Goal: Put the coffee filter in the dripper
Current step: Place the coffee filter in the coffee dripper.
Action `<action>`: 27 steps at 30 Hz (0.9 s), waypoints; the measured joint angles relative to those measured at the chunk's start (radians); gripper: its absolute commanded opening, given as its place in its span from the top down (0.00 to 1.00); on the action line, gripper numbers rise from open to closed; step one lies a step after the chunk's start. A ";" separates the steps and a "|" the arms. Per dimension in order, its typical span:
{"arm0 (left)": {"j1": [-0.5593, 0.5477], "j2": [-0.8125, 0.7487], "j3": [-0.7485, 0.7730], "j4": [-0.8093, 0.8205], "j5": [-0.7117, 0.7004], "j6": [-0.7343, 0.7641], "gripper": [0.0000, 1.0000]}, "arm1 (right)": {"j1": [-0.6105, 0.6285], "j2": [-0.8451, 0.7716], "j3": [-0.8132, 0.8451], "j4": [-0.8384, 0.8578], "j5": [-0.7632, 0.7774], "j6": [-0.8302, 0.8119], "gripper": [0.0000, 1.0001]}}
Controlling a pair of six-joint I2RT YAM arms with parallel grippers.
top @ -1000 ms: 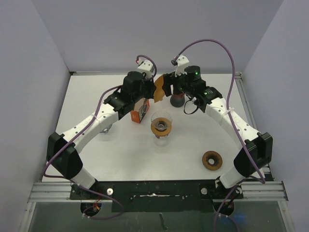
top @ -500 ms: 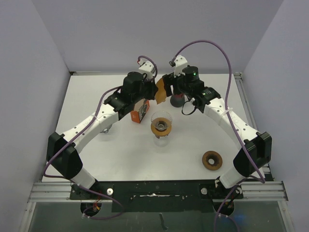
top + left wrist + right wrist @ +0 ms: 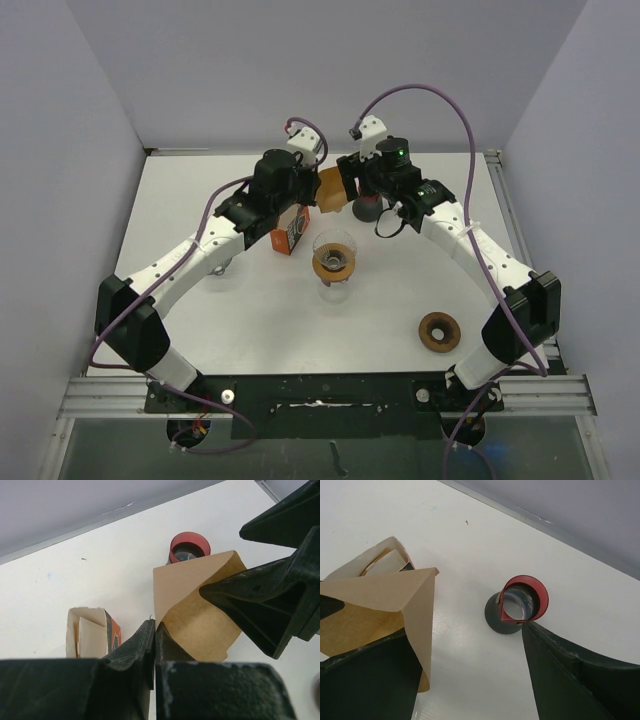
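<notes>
The brown paper coffee filter [image 3: 333, 188] [image 3: 200, 610] [image 3: 375, 605] hangs in the air at the back of the table. My left gripper [image 3: 316, 192] [image 3: 154, 627] is shut on its lower corner. My right gripper [image 3: 350, 186] [image 3: 470, 650] stands open just right of it. One of its fingers [image 3: 370, 680] pushes into the filter's fold, and the other [image 3: 570, 675] stays clear. The dripper [image 3: 334, 258], clear with a brown collar, stands at mid-table, in front of and below both grippers, with nothing showing inside it.
A dark cup with a red rim [image 3: 368, 207] [image 3: 189, 547] [image 3: 520, 605] stands under the right gripper. An open orange box [image 3: 290, 232] [image 3: 90, 632] lies below the left gripper. A brown ring [image 3: 439, 331] lies at the front right.
The right gripper has turned slightly beside the filter. The filter has turned and spread from a narrow upright strip into a wider shape. The left gripper has kept its hold.
</notes>
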 measured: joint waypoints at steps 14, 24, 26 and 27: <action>-0.001 -0.001 0.000 0.000 -0.063 0.073 1.00 | 0.000 0.000 0.015 -0.014 -0.043 0.000 0.13; 0.016 -0.035 -0.022 -0.007 0.037 0.097 1.00 | -0.080 -0.029 -0.015 0.004 -0.392 0.024 0.08; 0.033 -0.051 -0.026 -0.012 0.074 0.101 1.00 | -0.117 -0.057 -0.040 0.017 -0.476 0.037 0.08; 0.044 -0.061 -0.027 -0.017 0.093 0.104 1.00 | -0.139 -0.075 -0.057 0.025 -0.526 0.042 0.07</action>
